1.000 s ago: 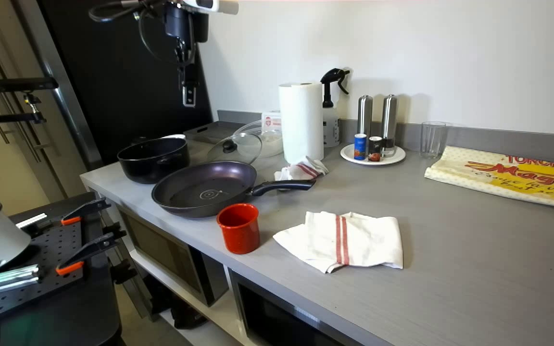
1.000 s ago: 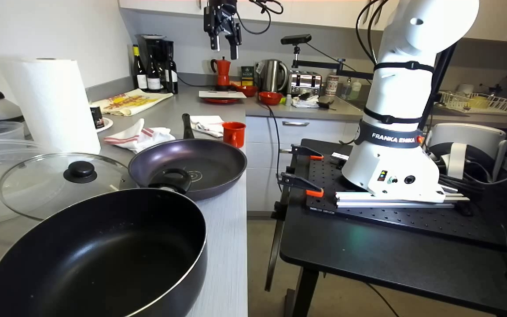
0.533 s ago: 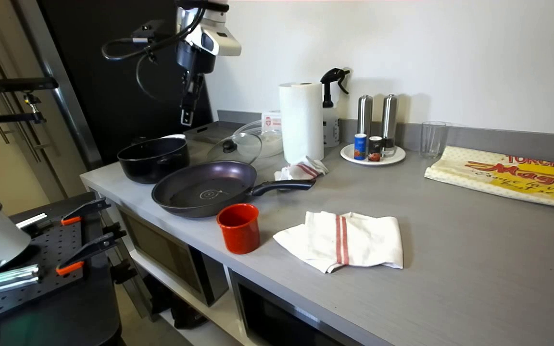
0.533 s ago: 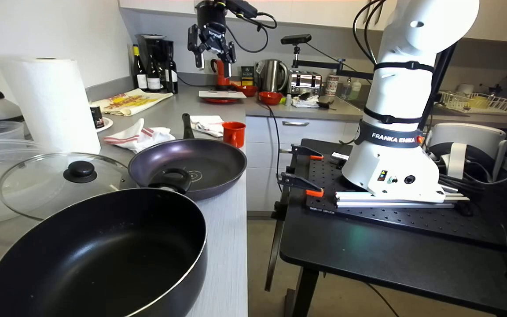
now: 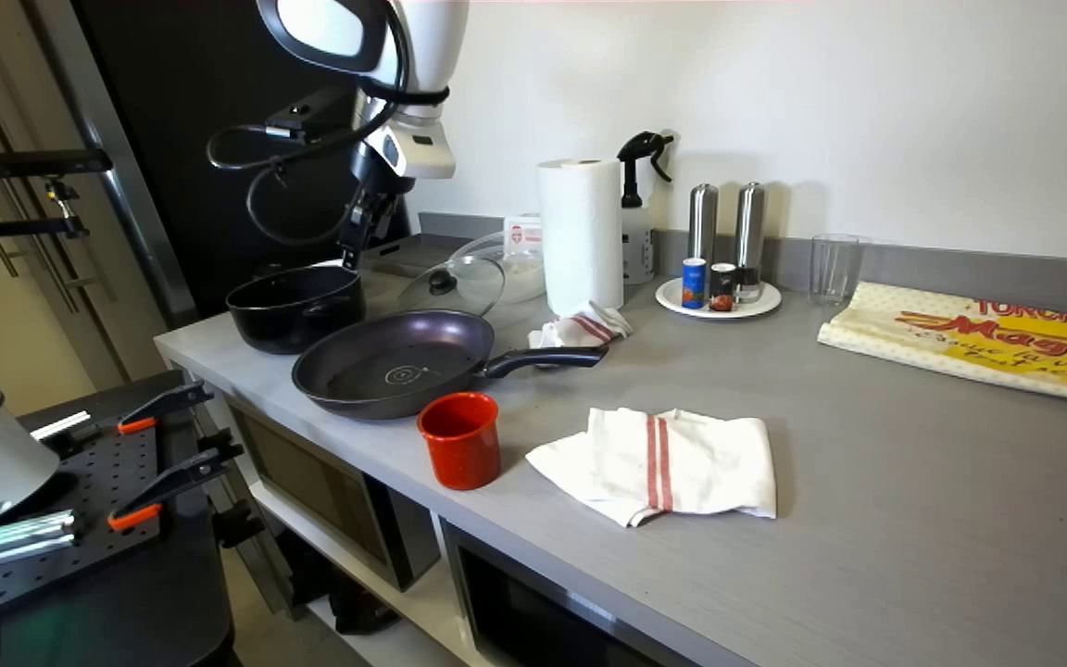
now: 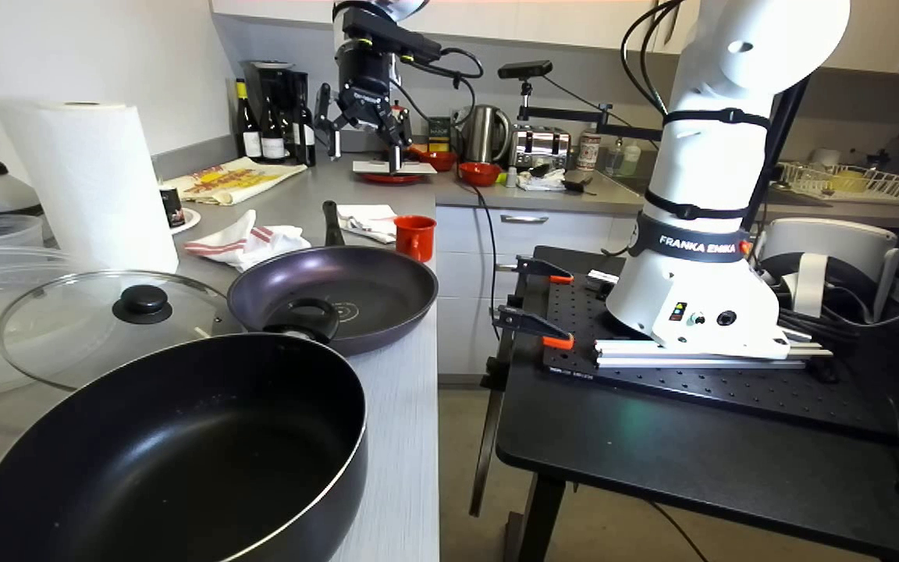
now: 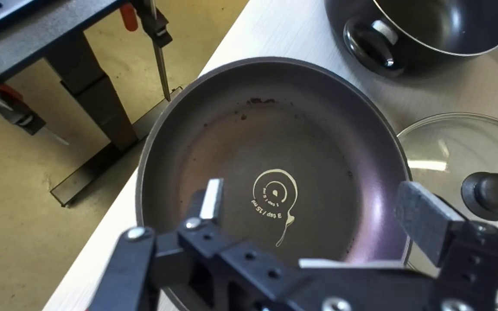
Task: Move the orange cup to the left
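Observation:
The orange cup (image 5: 461, 445) stands upright on the counter near its front edge, close to the frying pan (image 5: 395, 366). A handle shows on the cup (image 6: 416, 238) in an exterior view; the wrist view does not include it. My gripper (image 6: 364, 156) hangs in the air above the counter, apart from the cup and higher than it. In the wrist view the gripper (image 7: 316, 203) has its fingers spread wide, with nothing between them and the pan's inside below.
A black pot (image 5: 295, 310) and a glass lid (image 5: 455, 285) sit beside the pan. The pan's handle (image 5: 545, 359) points along the counter. A folded towel (image 5: 663, 463) lies near the cup. Behind stand a paper roll (image 5: 580, 236) and a plate (image 5: 668, 298) with shakers.
The gripper has come down toward the counter, shifting slightly left in the second exterior view, and more of the arm shows. It stays open. Cup, pan and towel have not moved.

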Tool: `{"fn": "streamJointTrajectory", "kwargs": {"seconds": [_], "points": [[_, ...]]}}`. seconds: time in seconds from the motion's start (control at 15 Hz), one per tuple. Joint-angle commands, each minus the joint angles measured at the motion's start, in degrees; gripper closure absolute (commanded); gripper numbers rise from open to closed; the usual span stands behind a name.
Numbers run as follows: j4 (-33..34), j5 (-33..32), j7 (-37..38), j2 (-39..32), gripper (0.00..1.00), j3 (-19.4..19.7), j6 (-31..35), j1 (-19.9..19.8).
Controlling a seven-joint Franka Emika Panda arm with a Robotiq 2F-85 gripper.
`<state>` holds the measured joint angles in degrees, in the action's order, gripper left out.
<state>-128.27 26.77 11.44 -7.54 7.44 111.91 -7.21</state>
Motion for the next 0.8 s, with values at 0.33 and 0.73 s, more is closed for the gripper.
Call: {"fn": "streamJointTrajectory", "kwargs": {"seconds": [0.33,0.73], "points": [[-4.88,7.95,3.65,-5.39,0.00,0.11,6.55,-1.12],[-11.25,10.37,7.06,-3.59,0.00,1.03,10.46,-1.24]]}}
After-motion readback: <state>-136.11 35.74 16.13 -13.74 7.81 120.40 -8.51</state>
